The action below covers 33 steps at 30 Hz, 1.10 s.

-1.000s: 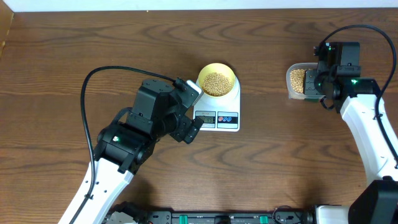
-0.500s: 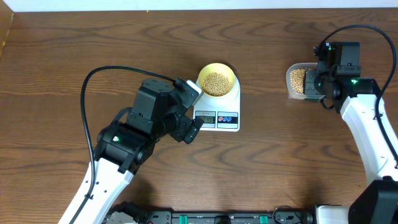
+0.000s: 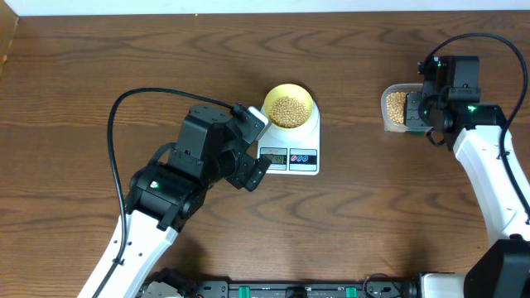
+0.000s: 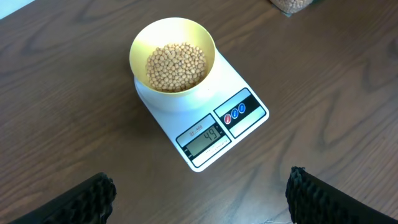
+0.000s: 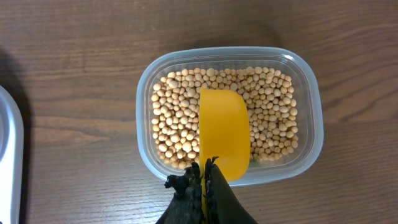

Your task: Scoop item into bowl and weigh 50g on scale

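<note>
The pale-yellow bowl stands on the back of the white scale, holding a heap of tan beans. The display reads 49. My left gripper hovers open just in front of the scale, with nothing between its fingers. In the overhead view it sits at the scale's left front corner. My right gripper is shut on the handle of a yellow scoop, which rests over the beans in the clear tub.
The clear tub stands at the right, about a hand's width from the scale. The left arm's black cable loops over the wood table. The scale's edge shows at the left of the right wrist view.
</note>
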### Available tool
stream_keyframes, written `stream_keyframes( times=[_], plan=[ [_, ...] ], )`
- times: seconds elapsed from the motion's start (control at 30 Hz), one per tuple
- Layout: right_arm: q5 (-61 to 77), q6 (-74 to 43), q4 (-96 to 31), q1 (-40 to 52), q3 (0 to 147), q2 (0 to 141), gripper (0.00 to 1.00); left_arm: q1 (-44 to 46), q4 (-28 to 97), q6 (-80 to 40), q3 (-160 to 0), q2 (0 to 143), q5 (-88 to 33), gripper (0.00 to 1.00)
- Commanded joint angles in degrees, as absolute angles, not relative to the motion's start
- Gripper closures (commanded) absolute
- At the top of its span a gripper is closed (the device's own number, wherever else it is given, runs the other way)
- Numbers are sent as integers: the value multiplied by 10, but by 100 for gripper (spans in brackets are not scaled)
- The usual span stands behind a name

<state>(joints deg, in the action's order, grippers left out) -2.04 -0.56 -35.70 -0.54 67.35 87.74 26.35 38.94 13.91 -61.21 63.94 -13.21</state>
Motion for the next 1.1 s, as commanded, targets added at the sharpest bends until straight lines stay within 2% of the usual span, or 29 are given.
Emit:
stream_keyframes(
  times=[0.0, 1.07],
  plan=[
    [-17, 1, -355, -8, 673, 878, 99, 260, 389, 138, -615, 633, -130, 12],
    [-17, 25, -355, -8, 673, 878, 99, 260, 389, 138, -615, 633, -130, 10]
  ],
)
